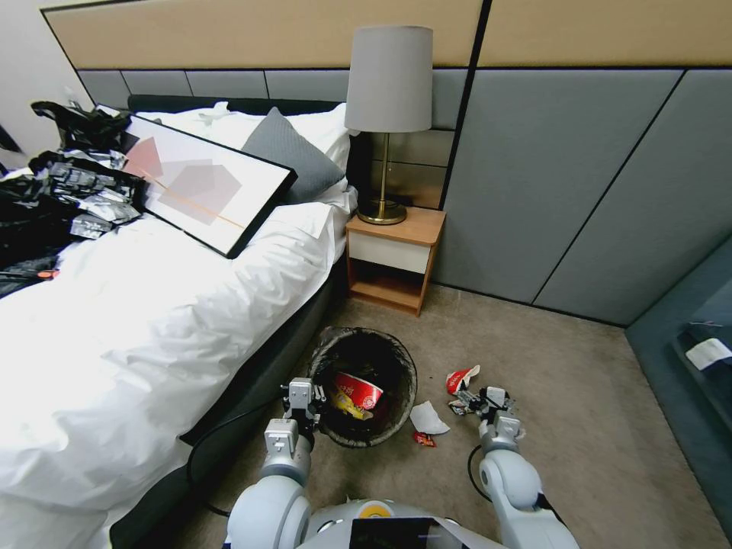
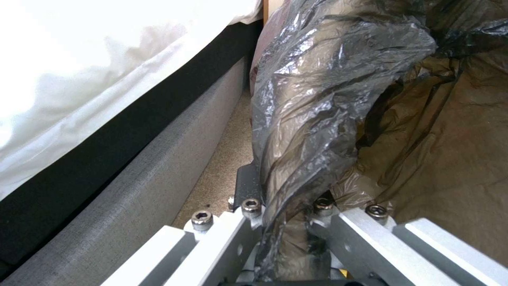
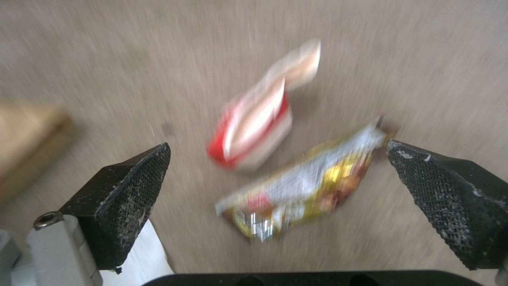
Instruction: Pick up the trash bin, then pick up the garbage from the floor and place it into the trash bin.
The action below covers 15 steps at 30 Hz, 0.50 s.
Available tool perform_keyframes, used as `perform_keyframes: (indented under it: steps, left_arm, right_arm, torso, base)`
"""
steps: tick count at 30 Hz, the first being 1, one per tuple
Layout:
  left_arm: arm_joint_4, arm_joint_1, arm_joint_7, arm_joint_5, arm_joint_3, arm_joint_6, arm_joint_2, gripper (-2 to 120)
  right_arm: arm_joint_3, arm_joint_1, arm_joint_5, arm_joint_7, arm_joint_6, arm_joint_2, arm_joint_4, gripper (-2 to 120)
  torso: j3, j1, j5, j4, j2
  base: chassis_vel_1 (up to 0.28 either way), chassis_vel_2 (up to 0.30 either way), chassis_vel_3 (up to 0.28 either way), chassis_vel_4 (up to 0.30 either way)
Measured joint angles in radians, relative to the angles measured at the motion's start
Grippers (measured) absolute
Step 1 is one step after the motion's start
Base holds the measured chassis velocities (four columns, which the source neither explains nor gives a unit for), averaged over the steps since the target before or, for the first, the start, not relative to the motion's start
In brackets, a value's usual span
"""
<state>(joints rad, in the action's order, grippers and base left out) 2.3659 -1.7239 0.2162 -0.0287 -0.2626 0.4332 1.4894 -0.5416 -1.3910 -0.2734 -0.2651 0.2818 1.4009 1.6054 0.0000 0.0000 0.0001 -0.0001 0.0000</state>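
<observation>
The trash bin, lined with a black bag, stands on the carpet beside the bed. It holds a red-and-white paper cup and a yellow packet. My left gripper is shut on the bin's near-left rim; in the left wrist view its jaws clamp the crumpled liner. My right gripper hangs open just above the garbage right of the bin. Between its fingers lie a yellow snack packet and a red-and-white wrapper. White tissue and a small red wrapper lie nearer the bin.
The bed with white sheets runs along the left, carrying a framed picture and black bags. A wooden nightstand with a lamp stands behind the bin. A black cable loops from my left arm by the bed base.
</observation>
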Motion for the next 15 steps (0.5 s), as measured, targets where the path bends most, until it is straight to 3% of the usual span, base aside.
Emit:
perform_keyframes:
  steps: [9,15]
  left_arm:
    - [-0.001,-0.004,0.004,0.000,-0.002,0.000,0.004,0]
    - [-0.001,-0.004,0.004,0.000,-0.006,-0.001,0.003,0]
  right_arm:
    - [0.005,0.103,-0.089,0.003,-0.002,0.005,-0.204,100]
    - [-0.020,0.148,-0.110,0.001,-0.019,0.014,-0.272,100]
  torso:
    - [0.000,0.000,0.0000,0.0000,0.000]
    - [0.000,0.000,0.0000,0.0001,0.000]
  base:
    - [0.000,0.000,0.000,0.000]
    - [0.000,0.000,0.000,0.000]
